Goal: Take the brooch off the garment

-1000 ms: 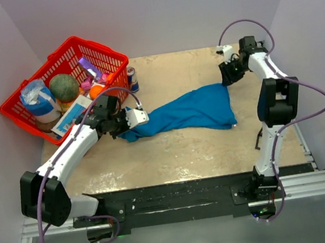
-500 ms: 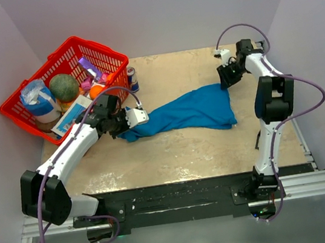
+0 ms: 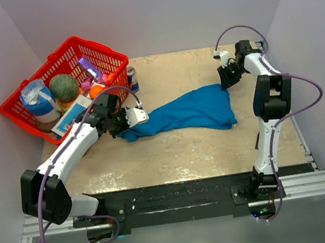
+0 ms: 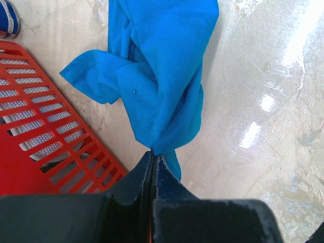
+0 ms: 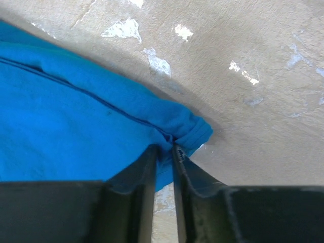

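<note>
A red plastic basket (image 3: 111, 65) sits at the far left of the table (image 3: 179, 149), just to the outer side of the left gripper (image 3: 134, 118). It holds a green round thing (image 3: 64, 86), a blue and white packet (image 3: 36, 97) and other small goods. A small striped can (image 3: 132, 79) stands beyond the left gripper, beside the basket's far corner.

In the left wrist view, the left gripper (image 4: 153, 154) has its two dark fingers (image 4: 134, 177) pressed together on a bunched, twisted end of the garment (image 4: 157, 76). The bright blue cloth runs straight ahead from the fingertips. The basket's red mesh wall (image 4: 45, 126) lies close on the left of the fingers, and bare glossy table on their right.

From above, the garment (image 3: 191, 110) lies as a long crumpled band on the table. It stretches from the left gripper across to the right gripper (image 3: 225, 83), narrow at the left end and wider towards the right.

The right gripper reaches down at the garment's far right corner. In the right wrist view, the right gripper (image 5: 164, 149) has its fingers (image 5: 139, 172) nearly closed, pinching the rolled hem at that corner. The garment (image 5: 76, 131) spreads to the left of the fingertips, with a seam line running across it; pale scuffed table lies ahead and to their right.

The brooch cannot be made out in any view.
</note>
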You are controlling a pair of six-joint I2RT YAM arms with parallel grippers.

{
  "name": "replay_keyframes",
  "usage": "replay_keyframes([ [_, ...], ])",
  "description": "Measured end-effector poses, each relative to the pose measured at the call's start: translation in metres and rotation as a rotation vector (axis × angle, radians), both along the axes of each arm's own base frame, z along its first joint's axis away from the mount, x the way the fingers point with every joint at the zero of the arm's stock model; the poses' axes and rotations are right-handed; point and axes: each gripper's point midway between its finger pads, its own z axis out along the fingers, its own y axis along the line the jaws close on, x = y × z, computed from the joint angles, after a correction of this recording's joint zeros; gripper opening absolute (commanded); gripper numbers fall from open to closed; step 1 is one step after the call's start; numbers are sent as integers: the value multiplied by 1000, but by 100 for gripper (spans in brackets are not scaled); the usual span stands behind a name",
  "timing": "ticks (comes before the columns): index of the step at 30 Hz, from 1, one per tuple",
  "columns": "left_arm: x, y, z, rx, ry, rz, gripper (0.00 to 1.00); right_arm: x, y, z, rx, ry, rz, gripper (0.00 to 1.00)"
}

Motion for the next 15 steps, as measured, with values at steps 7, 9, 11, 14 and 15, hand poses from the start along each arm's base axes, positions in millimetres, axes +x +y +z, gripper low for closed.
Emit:
replay_keyframes([
  [7,1,1,3,4,-5,2,0,-5,3,5,12,14,14,1],
  [9,5,0,9,4,-20,5,0,-6,3,14,11,9,17,1],
  [11,11,-1,18,2,-46,6,0,-8,3,33,7,-12,19,0],
  [14,24,-3,36,-16,-103,8,0,-9,2,87,-6,-100,21,0],
  [15,29,-5,43,-26,-127,11,0,-8,1,109,-15,-145,19,0],
])
